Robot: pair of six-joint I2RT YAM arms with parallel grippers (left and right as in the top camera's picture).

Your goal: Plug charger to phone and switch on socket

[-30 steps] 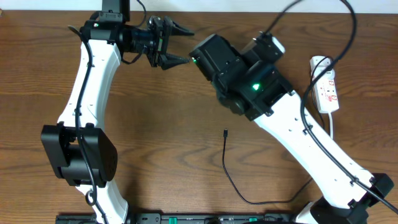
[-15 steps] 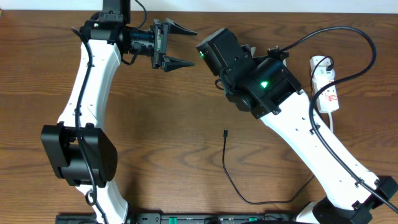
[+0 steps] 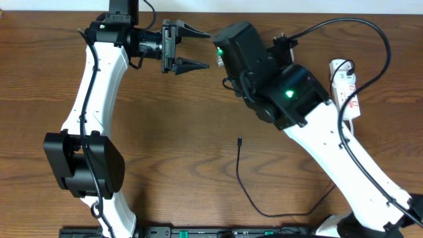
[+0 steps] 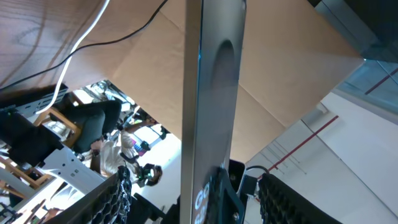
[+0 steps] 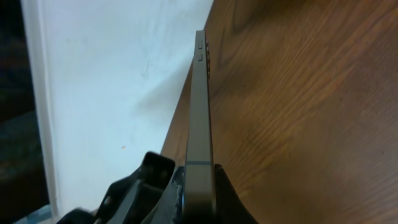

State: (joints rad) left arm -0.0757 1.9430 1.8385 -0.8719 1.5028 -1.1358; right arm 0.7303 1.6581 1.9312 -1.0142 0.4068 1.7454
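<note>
My right gripper is shut on the phone, a slim dark slab seen edge-on and held above the table. In the left wrist view the phone stands edge-on between the spread fingers of my open left gripper, not touching either. In the overhead view my left gripper faces the right wrist near the table's back edge; the phone is hidden there. The charger lies loose on the table, its tip pointing up the frame. The socket lies at the right.
A thick black robot cable arcs over the socket. The wooden table ends at a white wall just behind both grippers. The arm bases stand at the front edge.
My right hand has turned and risen slightly, bringing the phone toward the left gripper. The left gripper has shifted slightly right and stays open. The charger has not moved.
</note>
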